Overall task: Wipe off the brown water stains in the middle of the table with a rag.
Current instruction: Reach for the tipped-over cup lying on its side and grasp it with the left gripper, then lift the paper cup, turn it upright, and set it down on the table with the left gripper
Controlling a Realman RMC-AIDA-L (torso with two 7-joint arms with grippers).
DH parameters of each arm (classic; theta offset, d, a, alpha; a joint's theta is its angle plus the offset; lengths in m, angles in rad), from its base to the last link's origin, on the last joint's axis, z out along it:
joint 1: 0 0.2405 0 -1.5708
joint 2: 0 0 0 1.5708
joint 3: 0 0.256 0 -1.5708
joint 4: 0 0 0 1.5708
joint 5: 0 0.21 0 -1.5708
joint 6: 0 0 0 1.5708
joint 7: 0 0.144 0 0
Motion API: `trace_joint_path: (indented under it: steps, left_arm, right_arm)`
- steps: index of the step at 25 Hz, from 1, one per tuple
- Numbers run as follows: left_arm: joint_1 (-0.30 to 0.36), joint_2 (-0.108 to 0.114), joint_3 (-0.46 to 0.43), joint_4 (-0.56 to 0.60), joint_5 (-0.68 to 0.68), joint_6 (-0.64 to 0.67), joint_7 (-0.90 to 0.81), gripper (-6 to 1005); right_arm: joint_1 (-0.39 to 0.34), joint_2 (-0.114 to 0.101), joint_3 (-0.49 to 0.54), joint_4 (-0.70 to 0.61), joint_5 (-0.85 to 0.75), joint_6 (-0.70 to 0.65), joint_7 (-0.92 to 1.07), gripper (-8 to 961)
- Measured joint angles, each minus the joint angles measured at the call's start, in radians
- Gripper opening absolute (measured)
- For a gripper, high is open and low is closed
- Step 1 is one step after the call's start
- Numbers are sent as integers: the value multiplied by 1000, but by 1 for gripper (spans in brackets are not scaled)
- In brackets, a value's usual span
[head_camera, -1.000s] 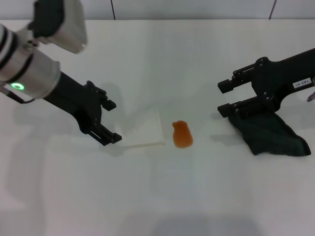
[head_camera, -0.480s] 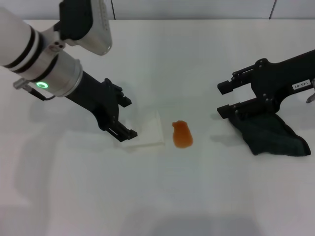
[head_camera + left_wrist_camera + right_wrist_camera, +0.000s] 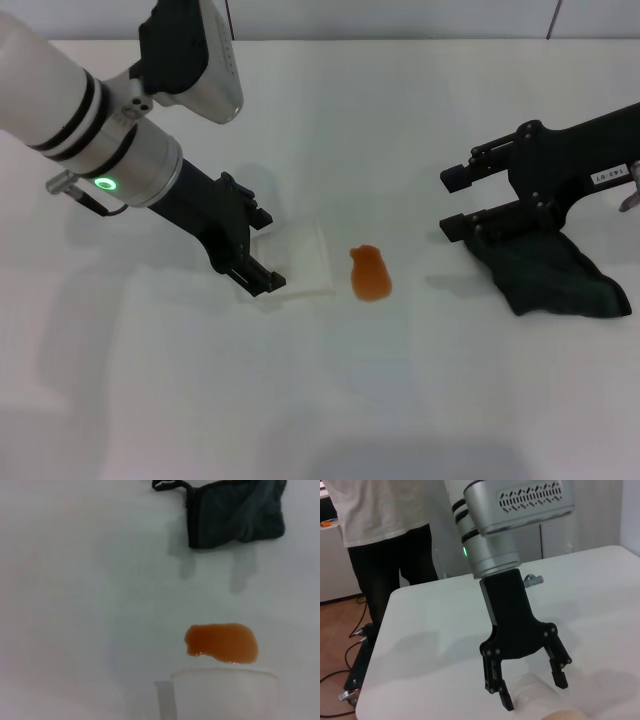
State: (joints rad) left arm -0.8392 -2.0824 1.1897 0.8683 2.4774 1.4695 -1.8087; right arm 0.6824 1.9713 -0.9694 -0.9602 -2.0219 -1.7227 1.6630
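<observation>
The table (image 3: pixel 330 400) is carrying everything. The left gripper (image 3: pixel 258 250), fingers spread, has been advancing and is now straddling the lying white cup (image 3: pixel 300 262) beside the brown water stains (image 3: pixel 371 273). The right gripper (image 3: pixel 462 201) is hovering spread, above the rag (image 3: pixel 550 275) beyond the stain. I cannot tell the cup's contents.

I'm seeing my left arm, white and silver with a green light on its wrist, reaching from the upper left of the head view down toward centre left. Its black two-fingered left gripper (image 3: pixel 258 253) is hanging with its fingers spread apart, pointing down and right. My black right arm is entering from the right edge, its black right gripper (image 3: pixel 456 202) also spread wide, pointing left.
</observation>
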Motion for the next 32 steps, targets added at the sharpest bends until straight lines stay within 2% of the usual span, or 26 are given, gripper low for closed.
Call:
trace_joint_path:
  steps: [9,13,28,32]
  left_arm:
    - [-7,-1,63,-83,-13,-87,-1,889]
    - [-14,-1,64,-108,-16,-111,-1,890]
    - [-21,-3,102,-116,-30,-124,-13,859]
    - [0,-1,86,-100,-81,-123,-10,713]
  right_arm:
    - [-3,2,0,2,0,1,-10,604]
    - [-3,4,0,3,0,1,-16,604]
    - [-3,10,-2,17,0,2,-35,604]
    - [-11,10,-2,17,0,0,-35,605]
